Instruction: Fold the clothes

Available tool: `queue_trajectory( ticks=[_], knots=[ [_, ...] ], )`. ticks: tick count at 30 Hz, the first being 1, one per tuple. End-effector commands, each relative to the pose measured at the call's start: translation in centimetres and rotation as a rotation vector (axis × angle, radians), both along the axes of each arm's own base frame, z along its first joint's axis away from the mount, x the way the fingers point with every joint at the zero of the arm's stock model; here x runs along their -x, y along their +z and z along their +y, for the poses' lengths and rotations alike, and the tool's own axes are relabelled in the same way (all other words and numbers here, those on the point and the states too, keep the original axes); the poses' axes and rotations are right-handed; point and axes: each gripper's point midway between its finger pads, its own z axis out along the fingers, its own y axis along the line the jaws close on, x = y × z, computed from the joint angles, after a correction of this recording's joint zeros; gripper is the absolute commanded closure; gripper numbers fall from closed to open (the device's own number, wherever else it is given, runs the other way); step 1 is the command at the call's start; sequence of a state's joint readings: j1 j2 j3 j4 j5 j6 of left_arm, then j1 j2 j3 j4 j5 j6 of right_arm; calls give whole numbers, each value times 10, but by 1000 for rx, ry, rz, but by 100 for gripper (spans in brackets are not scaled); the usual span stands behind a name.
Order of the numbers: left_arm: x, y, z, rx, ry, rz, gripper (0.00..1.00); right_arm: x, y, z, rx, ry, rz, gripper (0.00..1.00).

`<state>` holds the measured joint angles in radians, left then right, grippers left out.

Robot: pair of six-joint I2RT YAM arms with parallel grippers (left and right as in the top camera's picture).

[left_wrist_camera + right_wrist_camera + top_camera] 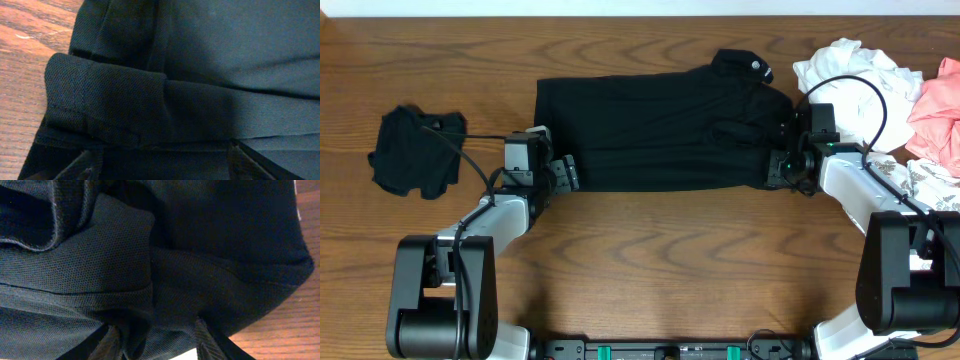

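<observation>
The clothes' large black shirt (665,125) lies folded into a wide rectangle across the middle of the table, collar (740,65) at the far right. My left gripper (567,173) sits at its near left corner. In the left wrist view the left gripper (164,167) is open, fingers (82,167) wide apart, with the folded sleeve hem (105,107) just ahead. My right gripper (782,168) is at the near right corner. The right wrist view shows the right gripper (160,342) part open around a bunched fold of the shirt (125,265).
A small crumpled black garment (415,150) lies at the left. White clothes (850,80), a pink one (940,110) and a leaf-print one (920,178) are piled at the far right, behind my right arm. Bare wood (660,260) lies in front of the shirt.
</observation>
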<state>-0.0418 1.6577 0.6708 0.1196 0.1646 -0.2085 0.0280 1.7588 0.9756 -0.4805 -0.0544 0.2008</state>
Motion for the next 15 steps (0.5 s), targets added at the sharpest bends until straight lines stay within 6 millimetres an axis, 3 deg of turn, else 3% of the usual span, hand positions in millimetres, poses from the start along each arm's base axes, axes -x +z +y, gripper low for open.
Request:
queue_trajectory(
  ticks=[1,5,9,15],
  knots=[
    [30,-28,15,-23,49,119,19,7,-7,-6,16,-25,29,54],
    [27,-17,12,-7,44,91,15,14,-8,-6,15,-24,59,58],
    [22,5,12,-5,44,33,2,10,-3,5,-35,29,35,56],
    [16,57,8,18,30,-103,2,-2,42,9,-51,52,-96,54]
  ],
)
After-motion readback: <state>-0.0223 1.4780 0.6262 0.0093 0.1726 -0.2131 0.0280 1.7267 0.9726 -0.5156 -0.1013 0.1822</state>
